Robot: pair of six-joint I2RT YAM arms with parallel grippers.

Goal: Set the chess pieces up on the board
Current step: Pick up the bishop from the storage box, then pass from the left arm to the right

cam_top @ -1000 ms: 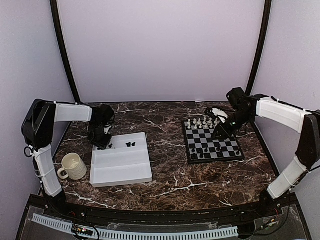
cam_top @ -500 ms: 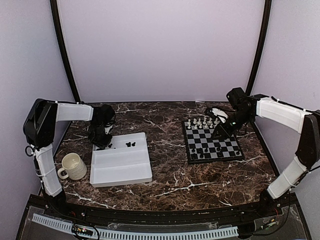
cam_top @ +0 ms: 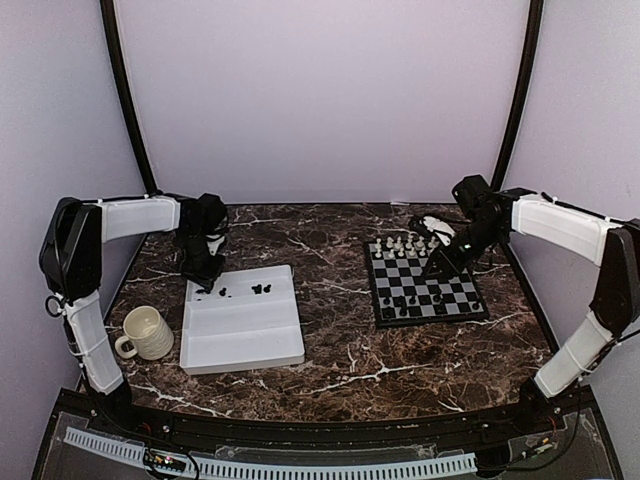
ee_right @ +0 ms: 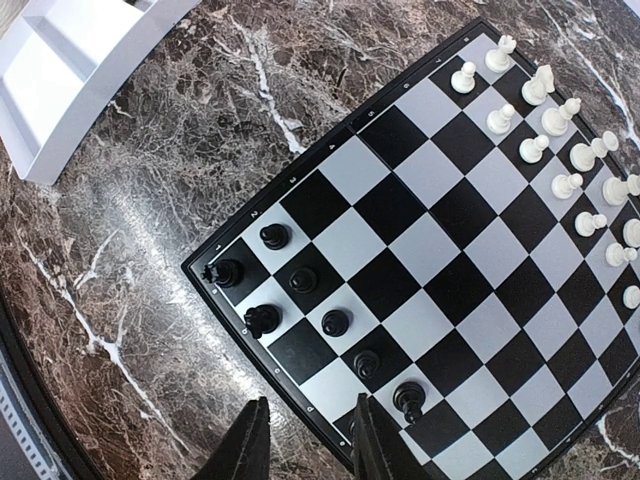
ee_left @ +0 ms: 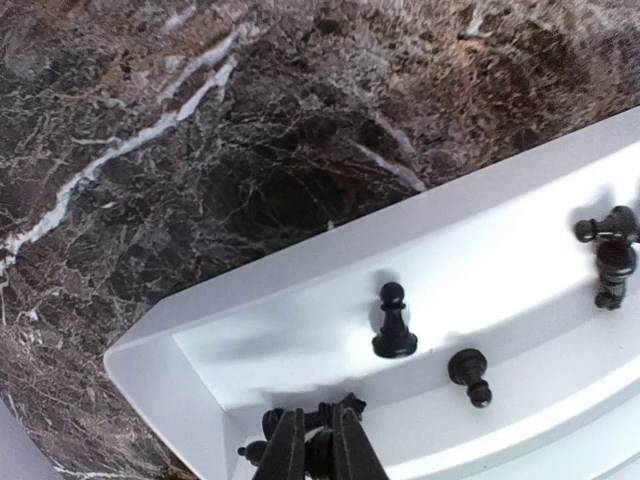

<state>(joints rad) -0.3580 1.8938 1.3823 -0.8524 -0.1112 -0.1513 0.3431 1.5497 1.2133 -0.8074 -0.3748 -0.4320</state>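
The board (cam_top: 428, 282) lies right of centre, with white chess pieces (cam_top: 405, 243) on its far rows and several black ones (cam_top: 405, 303) on its near rows. More black pieces (cam_top: 258, 289) lie in the white tray (cam_top: 245, 340). My left gripper (cam_top: 207, 283) hangs over the tray's far-left corner, shut on a black chess piece (ee_left: 320, 452). In the left wrist view a black pawn (ee_left: 392, 322) stands upright and another piece (ee_left: 470, 375) lies flat. My right gripper (cam_top: 440, 268) hovers open and empty over the board (ee_right: 400, 210), its near-left edge under the fingers (ee_right: 245, 445).
A cream ribbed mug (cam_top: 146, 333) stands left of the tray near the left arm's base. Dark marble table (cam_top: 340, 360) lies between tray and board. Two more black pieces (ee_left: 610, 250) lie at the tray's far wall. Black frame poles rise at both back corners.
My left gripper has risen and drawn back toward the tray's far-left corner. The right arm has not moved.
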